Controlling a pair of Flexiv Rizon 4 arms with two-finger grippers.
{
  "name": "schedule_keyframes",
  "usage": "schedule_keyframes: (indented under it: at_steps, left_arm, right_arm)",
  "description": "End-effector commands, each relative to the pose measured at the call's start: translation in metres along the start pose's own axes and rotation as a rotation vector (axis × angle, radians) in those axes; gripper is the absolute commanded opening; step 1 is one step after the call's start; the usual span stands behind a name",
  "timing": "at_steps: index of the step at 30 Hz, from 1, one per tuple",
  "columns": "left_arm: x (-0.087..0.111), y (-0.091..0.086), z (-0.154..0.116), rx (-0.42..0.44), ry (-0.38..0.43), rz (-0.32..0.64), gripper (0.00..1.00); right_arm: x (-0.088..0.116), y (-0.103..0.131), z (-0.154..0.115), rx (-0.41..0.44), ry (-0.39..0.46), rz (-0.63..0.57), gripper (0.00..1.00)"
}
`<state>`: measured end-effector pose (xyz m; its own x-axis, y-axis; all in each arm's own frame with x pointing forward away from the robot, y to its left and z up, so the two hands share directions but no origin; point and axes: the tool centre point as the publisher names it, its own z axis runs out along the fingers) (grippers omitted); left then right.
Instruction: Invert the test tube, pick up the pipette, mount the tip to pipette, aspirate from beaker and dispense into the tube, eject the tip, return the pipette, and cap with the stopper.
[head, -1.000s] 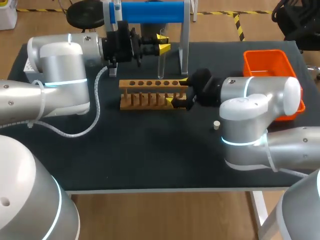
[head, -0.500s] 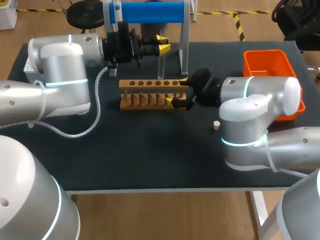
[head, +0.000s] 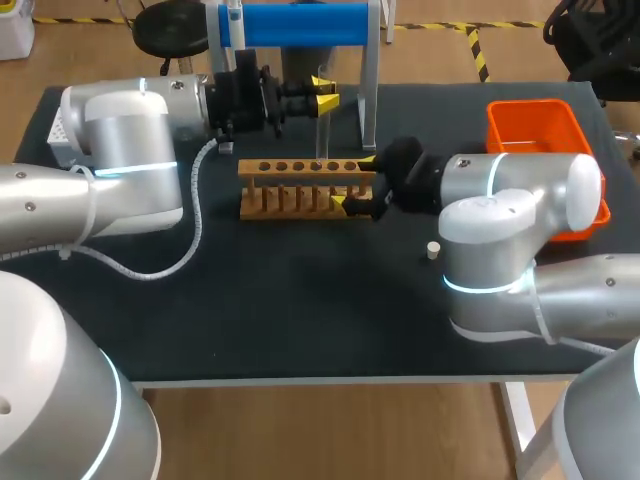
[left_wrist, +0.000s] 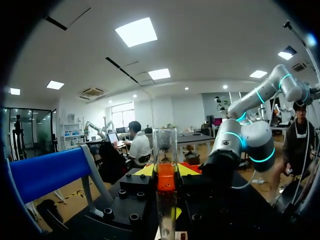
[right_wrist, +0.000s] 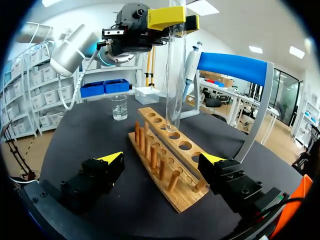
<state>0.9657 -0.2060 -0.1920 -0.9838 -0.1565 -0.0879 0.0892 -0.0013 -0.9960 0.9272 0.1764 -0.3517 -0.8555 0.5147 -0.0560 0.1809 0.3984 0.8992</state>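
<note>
Under our left claw, which grips it, the test tube hangs upright over the rack, whose end our open right claw straddles. Inversion looks nearly finished; pipetting and capping remain.

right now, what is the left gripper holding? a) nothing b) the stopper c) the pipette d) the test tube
d: the left gripper is shut on the test tube, held upright above the wooden rack, while the stopper lies loose on the table.
</note>
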Motion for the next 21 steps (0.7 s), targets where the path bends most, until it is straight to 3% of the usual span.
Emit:
schedule_keyframes:
  at_steps: [1, 21]
  left_arm:
    - [-0.004, 0.004, 0.001, 0.003, 0.006, -0.004, 0.0]
    - [-0.009, 0.018, -0.003, -0.003, -0.006, -0.034, 0.0]
  right_arm:
    - [-0.001, 0.0, -0.001, 0.003, 0.005, 0.0, 1.0]
    - [-0.001, 0.0, -0.001, 0.003, 0.005, 0.0, 1.0]
